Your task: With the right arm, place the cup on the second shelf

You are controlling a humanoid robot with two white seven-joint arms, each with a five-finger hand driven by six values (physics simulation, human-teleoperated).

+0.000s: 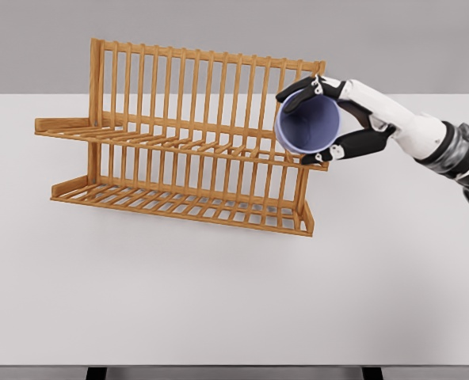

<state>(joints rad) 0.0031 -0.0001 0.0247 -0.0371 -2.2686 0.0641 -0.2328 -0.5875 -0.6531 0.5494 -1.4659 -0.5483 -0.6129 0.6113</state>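
Nearest the camera, along the bottom edge: two dark legs point(97, 373) peeking out beneath the front lip of a white table point(219, 317), its broad bare top spreading away toward a grey backdrop. Further in, left of centre: a wooden rack point(179, 150) sitting on the tabletop, slatted in two tiers, lower shelf point(179, 204) resting close to the table surface, upper shelf point(179, 141) running above it, upright bars rising behind both. Entering from the right edge: a white arm point(425, 131) with a dark wrist band, reaching leftward and ending at the rack's right end. At that end: right hand point(329, 119) wrapping a purple cup point(307, 124), dark fingers point(296, 89) curling over the rim from above, thumb pressing from below, grip closing firmly round the cup wall. Cup tilting on its side, open mouth facing the camera, hollow inside showing. Cup hanging level with the upper shelf, overlapping the rack's right corner in view; whether touching the slats or hovering just clear, not possible to tell. Left hand not showing anywhere.
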